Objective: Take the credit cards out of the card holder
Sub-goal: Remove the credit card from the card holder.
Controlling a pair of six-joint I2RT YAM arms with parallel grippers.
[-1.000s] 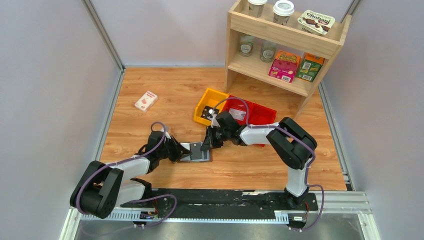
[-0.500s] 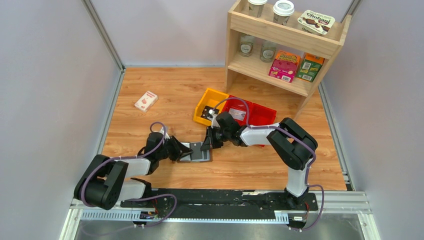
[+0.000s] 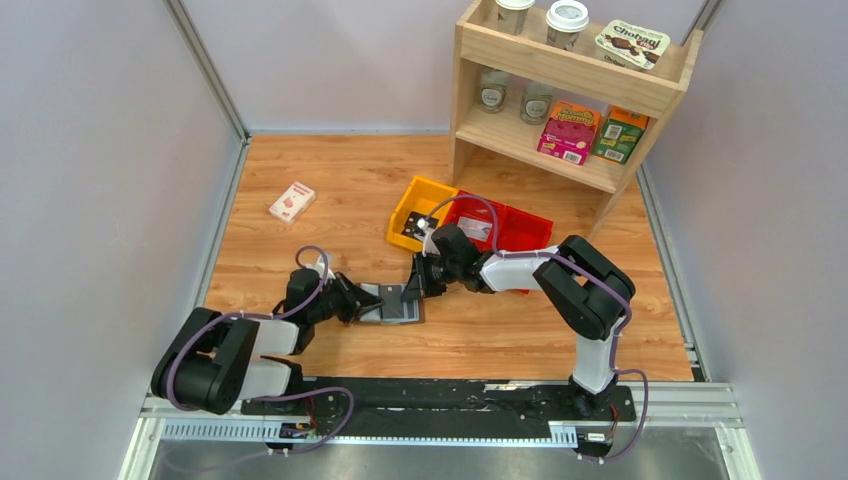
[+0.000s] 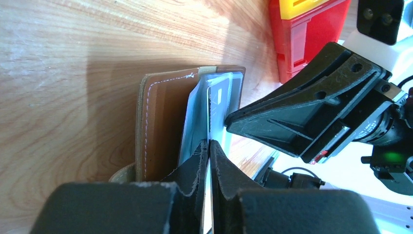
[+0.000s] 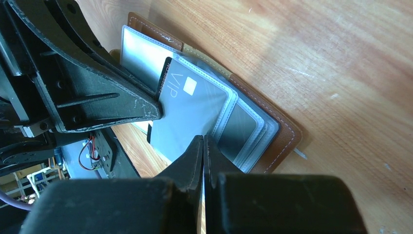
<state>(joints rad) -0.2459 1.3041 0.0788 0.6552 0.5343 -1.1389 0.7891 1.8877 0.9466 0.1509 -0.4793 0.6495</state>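
Both grippers are meeting over the open card holder (image 3: 392, 305) lying on the wooden table (image 3: 480, 335), left gripper (image 4: 208, 146) seemingly pinching the light, stiff, probably slick VIP card (image 5: 190, 107) by its bare edge while right gripper (image 5: 202, 141) is sitting fully closed at the floppy plastic sleeves (image 5: 243, 127).

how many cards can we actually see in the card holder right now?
1: a grey VIP card sticking out of a clear sleeve of the open card holder. Other sleeves may hide more.
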